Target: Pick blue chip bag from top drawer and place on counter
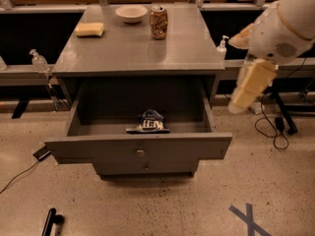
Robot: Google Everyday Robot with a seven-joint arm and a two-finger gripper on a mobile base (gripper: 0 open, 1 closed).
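The blue chip bag (149,122) lies flat in the open top drawer (138,151), near the middle of its front wall. The drawer is pulled out from the grey cabinet, and its knob faces the floor side. The counter (138,48) is the grey cabinet top above it. My gripper (242,98) hangs from the white arm at the right, beside the cabinet's right edge. It is above and to the right of the drawer, well apart from the bag, and it holds nothing that I can see.
On the counter stand a yellow sponge (89,29) at the back left, a white bowl (131,13) and a brown patterned can (158,22). A spray bottle (222,46) sits on the right ledge, and another (38,61) on the left. Cables lie on the floor at the right.
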